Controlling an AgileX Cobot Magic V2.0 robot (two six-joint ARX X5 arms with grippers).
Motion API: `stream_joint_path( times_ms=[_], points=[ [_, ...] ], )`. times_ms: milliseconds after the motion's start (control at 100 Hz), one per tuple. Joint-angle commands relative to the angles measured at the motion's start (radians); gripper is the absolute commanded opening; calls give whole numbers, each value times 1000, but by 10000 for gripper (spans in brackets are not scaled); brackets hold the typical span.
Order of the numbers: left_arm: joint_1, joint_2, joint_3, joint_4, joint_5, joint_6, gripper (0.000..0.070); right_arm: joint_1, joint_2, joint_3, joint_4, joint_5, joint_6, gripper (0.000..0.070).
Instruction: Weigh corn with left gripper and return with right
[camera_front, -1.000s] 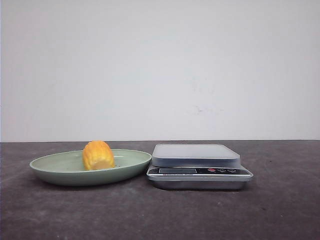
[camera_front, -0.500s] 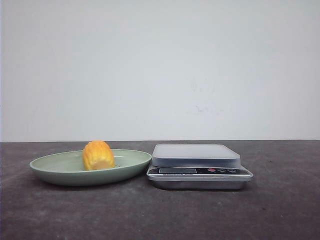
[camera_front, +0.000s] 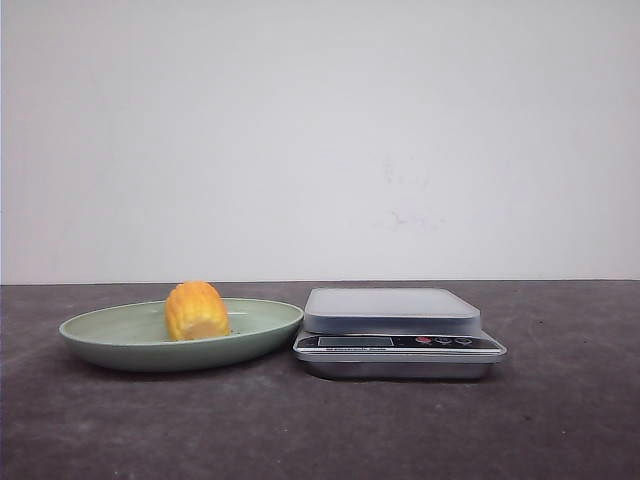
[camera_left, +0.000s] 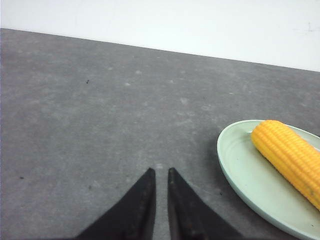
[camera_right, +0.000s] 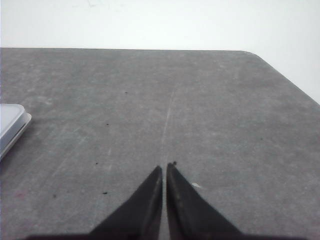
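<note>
Dark table (camera_front: 320, 430), white wall; corn (camera_front: 196, 311) lies on plate (camera_front: 100, 335) beside scale (camera_front: 392, 330) — nothing lifted yet; left gripper (camera_left: 160, 176), right gripper (camera_right: 164, 171) both closed, empty — left must open, reach corn.

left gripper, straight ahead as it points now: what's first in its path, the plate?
Probably not. In the left wrist view the left gripper, jaws nearly closed, points over bare table toward the back wall. The green plate with the corn sits off to one side of that line. Depth is unclear.
</note>
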Motion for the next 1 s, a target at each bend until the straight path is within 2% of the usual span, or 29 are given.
stream_joint_path(
  times_ms=[0,300,440,620,680,790,870,990],
  points=[
    [2,0,-18,-4,3,16,0,-2,-2,-4,14,0,-5,7],
    [2,0,-18,2,5,-2,0,-2,-2,-4,13,-6,-6,7],
    [2,0,-18,-2,4,-32,0,0,-2,-3,3,-50,71,7],
    [2,0,-18,-3,5,-45,0,0,-2,-3,-5,-80,105,7],
    [2,0,-16,-3,5,-77,0,0,-2,-3,-1,-80,125,6],
    [2,2,3,-44,3,-205,4,0,-2,15,-2,-82,151,5],
    [2,11,23,-56,4,-251,6,0,-1,56,-27,-79,166,4],
    [2,45,106,-54,4,-323,9,0,31,159,-60,-78,238,4]
  ],
)
